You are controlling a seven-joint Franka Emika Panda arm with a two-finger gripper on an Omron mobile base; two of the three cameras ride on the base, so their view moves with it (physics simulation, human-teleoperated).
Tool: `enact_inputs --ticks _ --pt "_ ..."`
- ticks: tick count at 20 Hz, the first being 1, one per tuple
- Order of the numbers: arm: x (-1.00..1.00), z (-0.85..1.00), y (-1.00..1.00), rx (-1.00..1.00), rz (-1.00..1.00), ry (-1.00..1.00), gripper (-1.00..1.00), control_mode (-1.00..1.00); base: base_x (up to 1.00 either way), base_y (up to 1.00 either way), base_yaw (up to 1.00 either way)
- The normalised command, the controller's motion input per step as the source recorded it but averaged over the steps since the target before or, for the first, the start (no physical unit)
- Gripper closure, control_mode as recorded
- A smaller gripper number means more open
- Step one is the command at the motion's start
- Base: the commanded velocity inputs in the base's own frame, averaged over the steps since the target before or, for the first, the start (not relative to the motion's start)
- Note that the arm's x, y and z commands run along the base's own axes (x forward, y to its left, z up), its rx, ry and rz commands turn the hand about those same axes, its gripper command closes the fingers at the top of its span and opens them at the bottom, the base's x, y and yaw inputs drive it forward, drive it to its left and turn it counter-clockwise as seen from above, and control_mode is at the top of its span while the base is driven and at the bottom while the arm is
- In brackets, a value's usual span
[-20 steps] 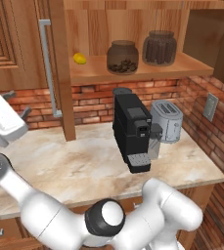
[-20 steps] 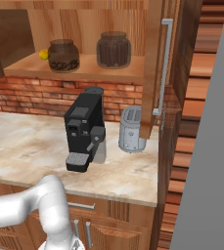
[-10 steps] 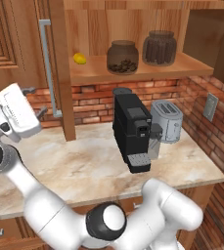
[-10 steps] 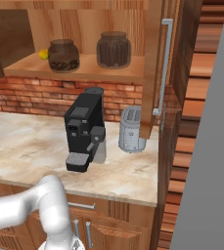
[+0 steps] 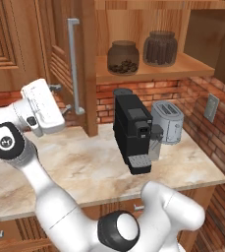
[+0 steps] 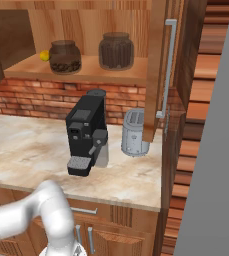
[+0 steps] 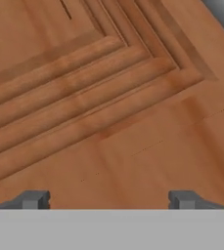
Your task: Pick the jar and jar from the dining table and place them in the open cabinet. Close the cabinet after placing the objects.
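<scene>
Jars both sat up on the open cabinet (image 5: 133, 74) shelf, operator: the bean jar (image 5: 123, 57) on the left, the stick jar (image 5: 159, 48) just beside it on the right, apart from each other and upright. From the right base camera you saw the same pair, bean jar (image 6: 65, 56) and stick jar (image 6: 116, 50), with a small yellow thing (image 6: 45, 55) tucked behind the bean jar at the shelf's left end. Your gripper (image 5: 62, 98) was well off to the left of those jars and lower, out beyond the left cabinet door (image 5: 70, 54), its fingers pointing toward that door near the silver bar handle (image 5: 74, 64). Through the hand camera you had raised wooden panelling (image 7: 99, 97) close in front, with the gripper (image 7: 108, 199) spread wide, its two dark tips far apart and nothing between them. Below the shelf, the black coffee machine (image 5: 132, 132) and the silver toaster (image 5: 167, 121) stood side by side on the marbled counter (image 5: 84, 167), against the brick wall (image 5: 158, 91). The right door (image 6: 161, 65) stood swung out too, its handle (image 6: 168, 65) facing you.
</scene>
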Motion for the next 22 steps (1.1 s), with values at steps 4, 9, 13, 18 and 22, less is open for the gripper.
enact_inputs --ticks 4,9,13,18,22 --pt "0.0 0.0 -0.84 0.09 0.0 0.0 -1.0 -1.0 0.0 0.0 0.0" --pt "0.15 0.0 -0.93 0.13 0.04 -0.01 -1.0 -1.0 0.0 0.0 0.0" --pt "0.53 0.0 -0.77 0.17 0.2 0.0 -1.0 -1.0 0.0 0.0 0.0" --pt "0.63 -0.04 -0.62 0.16 0.32 0.0 -1.0 -1.0 0.0 0.0 0.0" --pt "0.6 -0.14 -0.52 0.14 0.43 0.0 -1.0 -1.0 0.0 0.0 0.0"
